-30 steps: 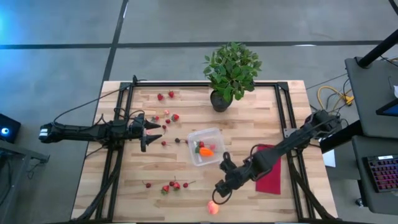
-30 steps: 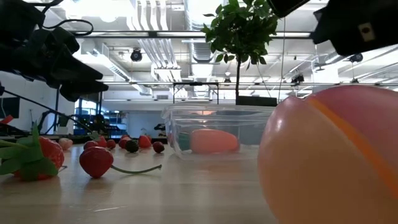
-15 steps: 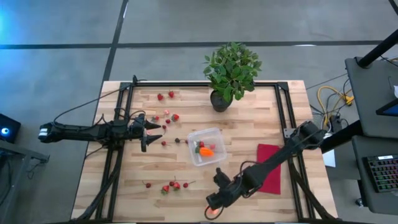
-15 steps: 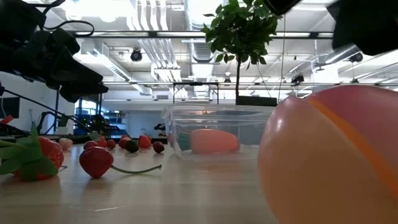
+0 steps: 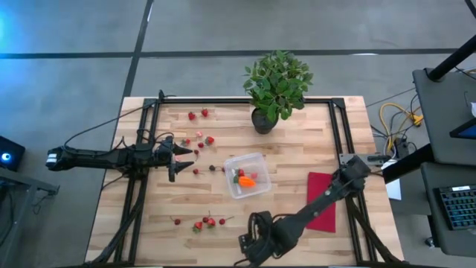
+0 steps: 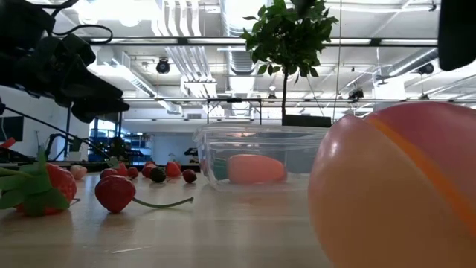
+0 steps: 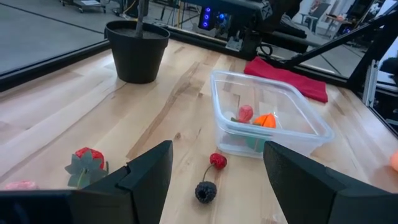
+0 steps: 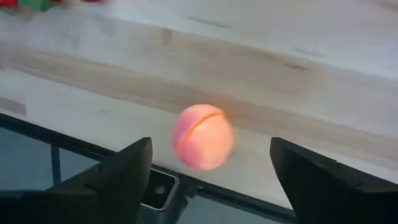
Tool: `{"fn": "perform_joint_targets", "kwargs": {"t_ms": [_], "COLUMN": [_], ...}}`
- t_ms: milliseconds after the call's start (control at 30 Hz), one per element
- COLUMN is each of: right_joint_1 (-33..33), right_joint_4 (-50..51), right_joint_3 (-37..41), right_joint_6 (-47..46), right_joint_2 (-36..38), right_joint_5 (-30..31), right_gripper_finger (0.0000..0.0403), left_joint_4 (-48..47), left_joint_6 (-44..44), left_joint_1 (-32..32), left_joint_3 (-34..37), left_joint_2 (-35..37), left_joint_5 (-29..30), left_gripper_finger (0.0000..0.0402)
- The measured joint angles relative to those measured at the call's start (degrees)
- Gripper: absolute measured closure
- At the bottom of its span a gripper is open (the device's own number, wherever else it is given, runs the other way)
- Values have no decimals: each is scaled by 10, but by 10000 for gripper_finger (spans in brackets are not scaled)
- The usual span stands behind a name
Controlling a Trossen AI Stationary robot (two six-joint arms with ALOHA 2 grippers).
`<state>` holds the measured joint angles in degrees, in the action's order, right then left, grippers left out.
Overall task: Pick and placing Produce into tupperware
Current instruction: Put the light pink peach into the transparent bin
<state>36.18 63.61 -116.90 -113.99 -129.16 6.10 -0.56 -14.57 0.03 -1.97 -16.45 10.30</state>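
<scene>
The round peach-orange fruit (image 8: 203,137) rests on the wooden table close to its near edge and fills the right of the low view (image 6: 401,186). In the high view my right gripper (image 5: 249,249) hides it. That gripper (image 8: 210,146) hangs open above the fruit, pointing steeply down, one finger on either side and clear of it. The clear tupperware (image 5: 247,176) stands mid-table with the orange carrot (image 7: 264,120) and small red pieces inside. Strawberries (image 5: 204,222) lie scattered on the table. My left gripper (image 5: 182,158) waits open at the left, near level.
A potted plant (image 5: 277,85) stands at the far edge. A red cloth (image 5: 326,208) lies at the right, partly under my right arm. More strawberries (image 5: 201,114) lie at the far left, and a dark berry (image 7: 204,191) sits in front of my left gripper (image 7: 217,152). Black rails (image 5: 149,149) frame the table.
My right gripper has swung from beside the tupperware toward the table's near edge and a little left, tipping from a slant to nearly straight down and rolling as it went. It now stands over the fruit, which has not moved.
</scene>
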Motion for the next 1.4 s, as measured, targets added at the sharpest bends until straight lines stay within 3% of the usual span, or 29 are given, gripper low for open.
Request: {"fn": "perform_joint_targets", "kwargs": {"t_ms": [433, 900, 1400], "right_joint_1": [5, 4, 3], "right_joint_4": [55, 107, 46], "right_joint_3": [-168, -159, -130], "right_joint_6": [-71, -86, -106], "right_joint_2": [-125, -133, -133], "right_joint_5": [-16, -44, -48], "right_gripper_finger": [65, 73, 74], "left_joint_4": [1, 1, 0], "left_joint_6": [0, 0, 0], "left_joint_1": [0, 0, 0], "left_joint_3": [0, 0, 0], "left_joint_2": [0, 0, 0], "left_joint_5": [0, 0, 0], "left_gripper_finger": [164, 164, 164]}}
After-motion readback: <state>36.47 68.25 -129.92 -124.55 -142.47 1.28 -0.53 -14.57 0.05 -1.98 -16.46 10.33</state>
